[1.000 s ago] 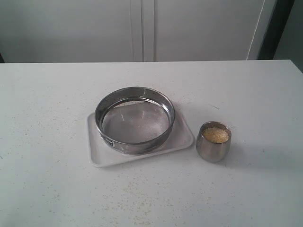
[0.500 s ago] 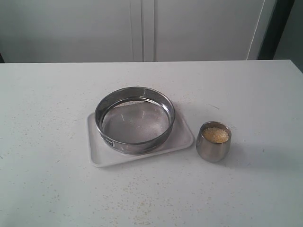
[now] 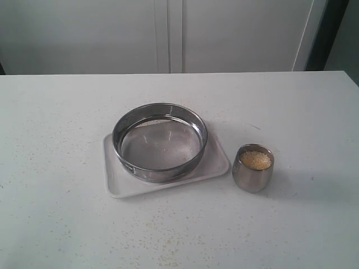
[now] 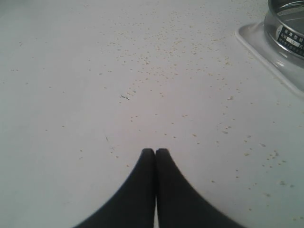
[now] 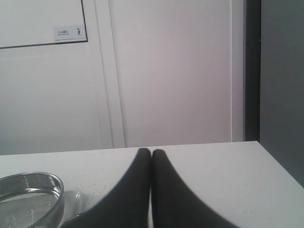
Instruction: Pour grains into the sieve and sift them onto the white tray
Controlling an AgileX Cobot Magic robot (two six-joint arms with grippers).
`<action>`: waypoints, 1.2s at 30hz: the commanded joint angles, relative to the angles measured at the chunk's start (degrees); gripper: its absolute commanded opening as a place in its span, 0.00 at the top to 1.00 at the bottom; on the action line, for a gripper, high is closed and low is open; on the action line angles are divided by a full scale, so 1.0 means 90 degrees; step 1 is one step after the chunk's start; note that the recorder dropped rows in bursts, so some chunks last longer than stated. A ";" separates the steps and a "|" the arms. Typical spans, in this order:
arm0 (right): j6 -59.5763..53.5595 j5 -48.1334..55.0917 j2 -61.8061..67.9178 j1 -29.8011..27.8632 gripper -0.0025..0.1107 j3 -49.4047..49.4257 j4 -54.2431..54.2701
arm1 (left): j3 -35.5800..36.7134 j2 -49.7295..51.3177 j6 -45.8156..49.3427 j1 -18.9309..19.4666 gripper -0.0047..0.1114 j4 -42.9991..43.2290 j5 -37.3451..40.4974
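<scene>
Tabletop [image 3: 56, 112] white, grain-flecked, pale wall panels [image 3: 235, 33] behind; left gripper [image 4: 155, 152] and right gripper [image 5: 151, 152] pressed together, empty.

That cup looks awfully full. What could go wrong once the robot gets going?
The steel cup is filled nearly to its rim with grains, so gripping or tipping it could spill some; stray bits already dot the table. The sieve nearly covers the white tray, whose rim is low, so shaking may scatter grains past it. The left gripper and right gripper are shut; they must open before any grasp.
</scene>
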 commanded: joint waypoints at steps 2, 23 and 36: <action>-0.0009 -0.0198 -0.0035 -0.0039 0.98 0.0032 -0.0016 | 0.0015 -0.0026 0.0000 -0.0039 0.96 -0.0072 0.0006; -0.0139 -0.0587 -0.0035 -0.0039 0.98 0.0032 -0.0016 | 0.0015 -0.0026 0.0000 -0.0039 0.96 -0.0072 0.0006; -0.0679 -0.0772 0.0067 -0.0039 0.98 -0.0195 -0.0016 | 0.0015 -0.0026 0.0000 -0.0039 0.96 -0.0072 0.0006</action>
